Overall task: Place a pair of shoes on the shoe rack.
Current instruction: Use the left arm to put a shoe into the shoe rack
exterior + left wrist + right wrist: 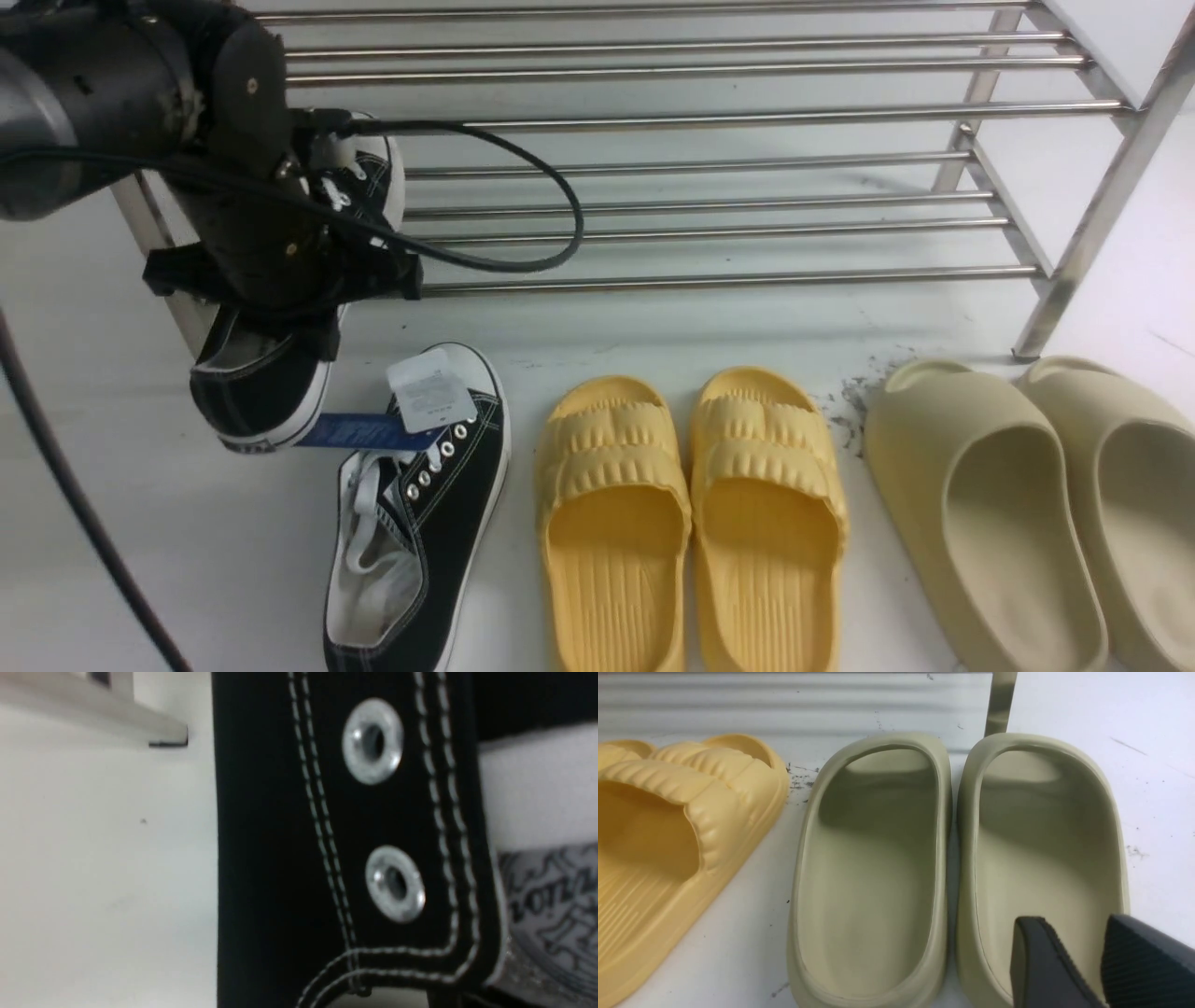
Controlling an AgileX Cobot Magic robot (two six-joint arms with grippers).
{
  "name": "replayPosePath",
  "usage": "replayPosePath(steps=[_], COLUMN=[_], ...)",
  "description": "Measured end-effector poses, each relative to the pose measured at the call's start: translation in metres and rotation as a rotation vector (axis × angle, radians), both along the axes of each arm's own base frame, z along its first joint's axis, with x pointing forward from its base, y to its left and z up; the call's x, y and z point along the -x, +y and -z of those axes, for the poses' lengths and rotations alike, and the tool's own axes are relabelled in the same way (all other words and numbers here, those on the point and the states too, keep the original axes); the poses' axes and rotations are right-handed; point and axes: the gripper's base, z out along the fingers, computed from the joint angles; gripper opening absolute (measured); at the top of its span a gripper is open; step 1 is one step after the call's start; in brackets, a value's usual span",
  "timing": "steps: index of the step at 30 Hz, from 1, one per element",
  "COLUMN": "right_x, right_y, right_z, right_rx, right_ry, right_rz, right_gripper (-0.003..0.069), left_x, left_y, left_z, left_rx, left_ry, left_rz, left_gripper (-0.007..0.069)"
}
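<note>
One black canvas sneaker (257,387) hangs tilted in the air at the left, white toe cap toward the shoe rack (709,117), heel lower and nearer me. My left gripper (289,280) is shut on it at mid-length; the wrist hides the fingers. The left wrist view is filled by its black canvas (280,835) and silver eyelets. The other sneaker (411,532) lies on the floor, toe toward the rack, with a white tag (429,392) on it. My right gripper (1073,921) is open and empty above a beige slide.
Two yellow ridged slides (691,523) lie beside the floor sneaker. Two larger beige slides (1036,504) lie at the right by the rack's front leg (1074,252). A black cable (551,187) loops from my left arm in front of the rack's tubes.
</note>
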Motion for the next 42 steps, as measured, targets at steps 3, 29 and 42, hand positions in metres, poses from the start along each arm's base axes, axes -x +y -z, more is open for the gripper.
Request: replayPosePath(steps=[3,29,42], right_x=[0.000,0.000,0.000], right_y=[0.000,0.000,0.000], right_z=[0.000,0.000,0.000], right_rx=[0.000,0.000,0.000], right_ry=[0.000,0.000,0.000], right_rz=[0.000,0.000,0.000], right_gripper=[0.0239,0.0239,0.0239], left_x=[-0.007,-0.022,-0.026], left_y=[-0.001,0.003,0.016], left_z=[0.003,-0.001,-0.001], left_rx=[-0.010,0.036,0.067], left_ry=[-0.007,-0.140,-0.156], left_rz=[0.004,-0.045,-0.105], left_gripper=[-0.0002,-0.0002,-0.0002])
